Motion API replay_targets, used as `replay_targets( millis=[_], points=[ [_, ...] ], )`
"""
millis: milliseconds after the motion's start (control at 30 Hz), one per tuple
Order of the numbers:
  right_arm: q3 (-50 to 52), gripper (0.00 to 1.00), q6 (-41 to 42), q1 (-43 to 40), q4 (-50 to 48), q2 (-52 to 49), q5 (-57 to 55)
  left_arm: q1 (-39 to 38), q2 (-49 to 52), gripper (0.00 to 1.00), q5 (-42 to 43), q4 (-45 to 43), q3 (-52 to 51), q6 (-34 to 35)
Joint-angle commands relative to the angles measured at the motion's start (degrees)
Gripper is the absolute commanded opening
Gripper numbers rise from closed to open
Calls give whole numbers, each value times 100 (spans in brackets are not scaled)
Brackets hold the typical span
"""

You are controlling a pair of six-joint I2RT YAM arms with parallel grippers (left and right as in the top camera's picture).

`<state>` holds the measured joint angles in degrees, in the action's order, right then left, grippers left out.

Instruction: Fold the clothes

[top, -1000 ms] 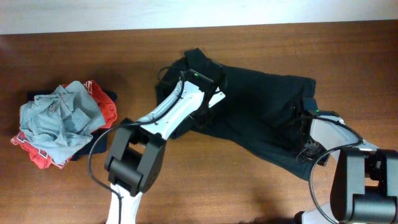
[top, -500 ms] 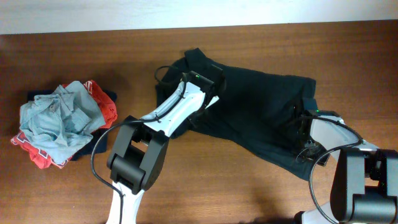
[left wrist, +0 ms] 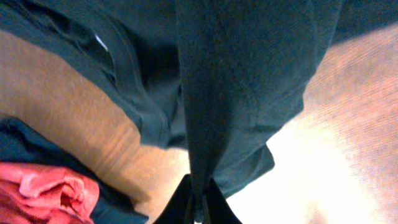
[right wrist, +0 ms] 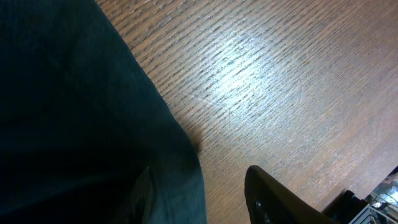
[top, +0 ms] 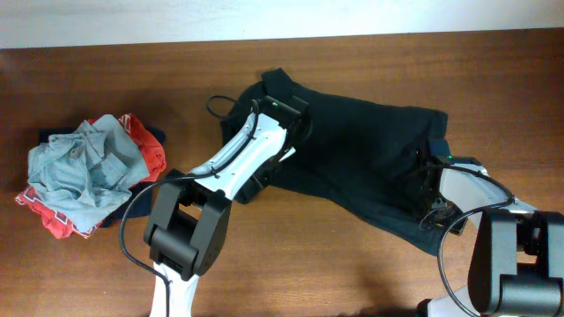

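Across the right half of the table [top: 352,264], from near the far edge at the middle down toward the near right corner, the black T-shirt [top: 370,158] is lying rumpled and only partly spread. Close to the left edge, well apart from it, the pile of other garments [top: 88,172] is waiting: grey-blue on top, with red-and-white and navy showing under it.

I am holding the shirt's far left part with my left gripper [top: 286,110]. The wrist view is showing its jaws pinched tight on a fold of black cloth, which is hanging in a taut ridge from them. My right gripper [top: 430,180] is sitting at the shirt's right edge with its jaws standing partway apart. One finger [right wrist: 273,199] is over bare wood just beside the hem, so I am judging that nothing is gripped there.

I am reading this as the opening step, taking hold so the shirt can be spread flat before any fold is made. Next, I am expecting to need the right jaws closed on the hem, then both ends drawn apart gently, since the soft fabric is likely to bunch or slip.
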<state>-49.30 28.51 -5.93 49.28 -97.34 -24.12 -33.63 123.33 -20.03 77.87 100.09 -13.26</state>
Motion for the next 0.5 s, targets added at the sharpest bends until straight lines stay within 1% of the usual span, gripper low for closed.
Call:
replay_targets(
  millis=[0,67,167,333,467],
  points=[
    [48,52,90,-15,-168,-90,415,39,-175,6,-74,269,96,76],
    [48,52,90,-15,-170,-90,415,39,-177,6,-15,448,96,79],
    [48,52,90,-15,-170,-90,415,39,-188,6,337,697,101,68],
    [48,53,92,-15,-173,-90,415,35,-197,6,1067,1276,101,-59],
    [48,52,92,-15,-175,-90,415,33,-197,7,1792,1572,101,-387]
  ],
)
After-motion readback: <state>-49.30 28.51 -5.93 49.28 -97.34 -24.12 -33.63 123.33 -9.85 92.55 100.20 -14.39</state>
